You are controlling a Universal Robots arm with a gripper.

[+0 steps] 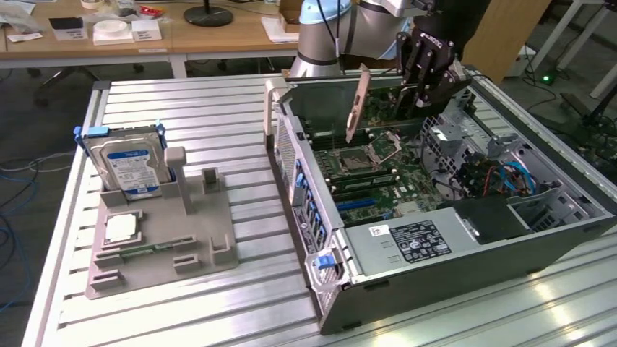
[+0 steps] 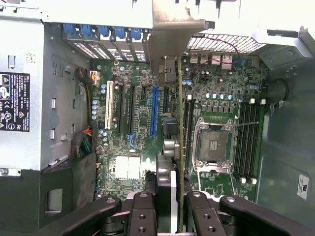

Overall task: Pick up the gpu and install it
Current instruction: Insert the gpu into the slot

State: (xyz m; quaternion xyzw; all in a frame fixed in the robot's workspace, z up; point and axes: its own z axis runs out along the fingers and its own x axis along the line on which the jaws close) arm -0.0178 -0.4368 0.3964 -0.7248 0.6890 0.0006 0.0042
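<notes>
Grasping the gpu (image 1: 359, 103) by its long edge, the claw (image 2: 174, 206) is clenched with one finger on each face of the card, which hangs on edge over the open computer case (image 1: 540, 238). In the wrist view the card is seen as a thin line running across the motherboard (image 2: 133, 137), between the long blue slot (image 2: 154, 110) and the open processor socket (image 2: 214, 145), with its silver end bracket (image 2: 172, 29) toward the slotted rear wall of the case. The card appears to be raised above the board rather than seated, though contact with a slot cannot be confirmed from either view. A grey power supply (image 1: 415, 238) with a black label occupies the near end of the case. Well apart, toward the exterior view's left, a grey holder (image 1: 183, 238) rests on the ribbed metal desk (image 1: 193, 108); it carries an upright blue-labelled hard drive (image 1: 130, 166) and a flat square processor chip (image 1: 121, 228).
</notes>
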